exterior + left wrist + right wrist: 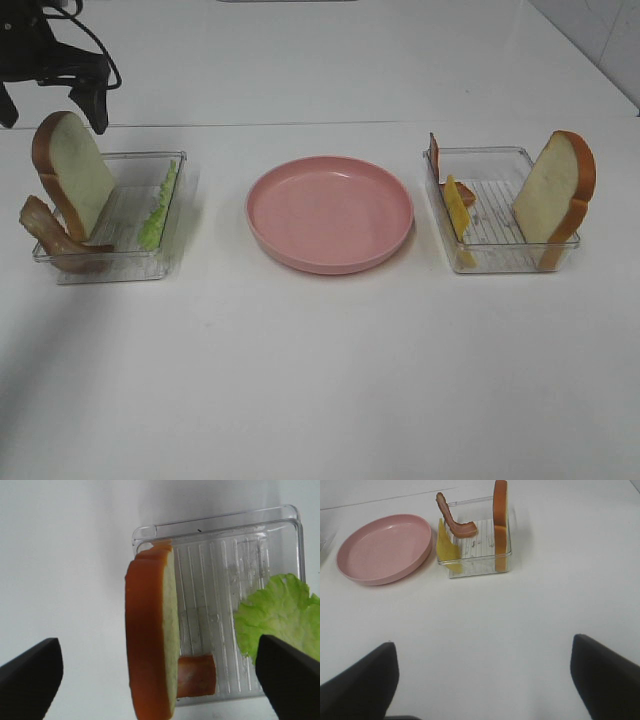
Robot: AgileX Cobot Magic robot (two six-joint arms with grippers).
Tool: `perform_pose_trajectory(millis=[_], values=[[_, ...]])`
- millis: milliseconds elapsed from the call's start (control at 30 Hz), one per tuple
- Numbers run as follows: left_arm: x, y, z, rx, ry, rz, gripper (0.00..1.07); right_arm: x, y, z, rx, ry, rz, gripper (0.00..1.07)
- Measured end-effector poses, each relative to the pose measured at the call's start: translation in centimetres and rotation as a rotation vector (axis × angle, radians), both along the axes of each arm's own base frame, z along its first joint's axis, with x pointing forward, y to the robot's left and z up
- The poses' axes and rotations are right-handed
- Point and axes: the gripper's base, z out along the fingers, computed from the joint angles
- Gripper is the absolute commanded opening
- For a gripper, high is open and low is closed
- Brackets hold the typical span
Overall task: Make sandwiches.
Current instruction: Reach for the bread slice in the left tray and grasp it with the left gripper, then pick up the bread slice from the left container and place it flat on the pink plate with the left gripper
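While the right gripper (483,644) hangs wide open over the near table, well short of the right tray (475,574), the left gripper (159,644) hangs wide open farther back over the left tray (220,517). That tray's bread slice (150,640) stands on edge between the left fingers (30,680), flat faces toward them, so the left arm looks better placed to take it.

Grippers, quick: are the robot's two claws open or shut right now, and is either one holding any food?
Left gripper: open, holding nothing.
Right gripper: open, holding nothing.
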Motion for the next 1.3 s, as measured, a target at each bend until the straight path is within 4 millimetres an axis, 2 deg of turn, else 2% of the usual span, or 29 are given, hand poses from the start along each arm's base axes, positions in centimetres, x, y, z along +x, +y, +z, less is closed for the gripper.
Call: perform_pose_trajectory(millis=[167, 300, 333, 367, 400, 433, 467, 500, 533, 567, 1233, 1300], values=[[0.7, -0.1, -3.3, 0.009, 0.068, -0.016, 1.02, 0.0, 0.0, 0.0, 0.000, 0.000, 0.000, 0.87], [0.8, -0.1, -4.3, 0.011, 0.089, -0.016, 0.98, 0.0, 0.0, 0.0, 0.000, 0.000, 0.000, 0.87], [0.8, -0.1, -4.5, 0.012, 0.093, -0.022, 0.90, 0.0, 0.0, 0.0, 0.000, 0.000, 0.000, 0.87], [0.8, -0.1, -4.5, 0.012, 0.093, -0.022, 0.90, 0.0, 0.0, 0.0, 0.000, 0.000, 0.000, 0.87], [0.8, -0.1, -4.5, 0.013, 0.093, -0.034, 0.82, 0.0, 0.0, 0.0, 0.000, 0.000, 0.000, 0.87], [0.8, -0.1, -4.5, 0.013, 0.093, -0.038, 0.59, 0.0, 0.0, 0.0, 0.000, 0.000, 0.000, 0.87], [0.8, -0.1, -4.5, 0.013, 0.093, -0.038, 0.59, 0.0, 0.0, 0.0, 0.000, 0.000, 0.000, 0.87], [0.8, -0.1, -4.5, 0.013, 0.093, -0.042, 0.26, 0.0, 0.0, 0.0, 0.000, 0.000, 0.000, 0.87], [0.8, -0.1, -4.5, 0.013, 0.093, -0.042, 0.26, 0.0, 0.0, 0.0, 0.000, 0.000, 0.000, 0.87], [0.8, -0.1, -4.5, 0.013, 0.093, -0.042, 0.00, 0.0, 0.0, 0.0, 0.000, 0.000, 0.000, 0.87], [0.8, -0.2, -4.5, -0.001, 0.094, -0.005, 0.00, 0.0, 0.0, 0.0, 0.000, 0.000, 0.000, 0.87], [0.7, -0.1, -4.0, 0.003, 0.086, 0.008, 0.00, 0.0, 0.0, 0.0, 0.000, 0.000, 0.000, 0.87]])
